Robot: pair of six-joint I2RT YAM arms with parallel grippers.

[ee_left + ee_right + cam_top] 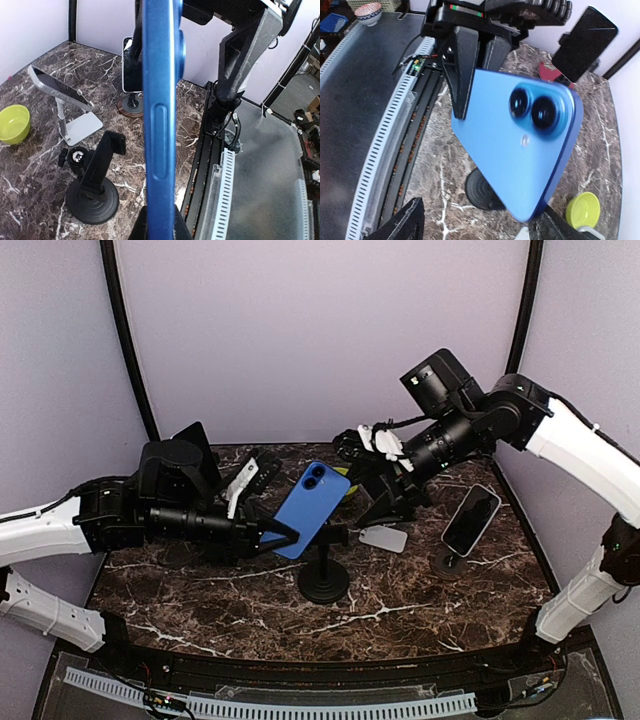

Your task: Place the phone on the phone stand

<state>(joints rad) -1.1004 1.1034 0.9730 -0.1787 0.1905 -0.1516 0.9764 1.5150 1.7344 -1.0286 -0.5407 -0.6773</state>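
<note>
Currently, the left gripper (272,532) reaches in from the left and is clamped on the lower end of the blue phone (312,508). One finger (462,75) lies flat on the phone's back; the opposite finger is hidden behind the body. The phone is held in the air, tilted, with its two camera lenses at the top and its back facing the overhead camera. In the left wrist view it appears edge-on and fills the middle of the frame, cutting off much of what lies behind it.

The phone stand (323,580), black with a round base, stands on the marble table (200,590) just below and to the right of the phone. Its clamp sits near the phone's lower corner; contact cannot be confirmed. A green bowl (13,122) is almost fully hidden behind the phone in the overhead view.

The right gripper (392,508) hovers just right of the phone, jaws wide apart, holding nothing. Beneath it, a silver stand (82,129) carries a second phone (60,86), largely covered in the overhead view. Farthest right, a third phone (470,520) leans on a small round stand (448,562).
</note>
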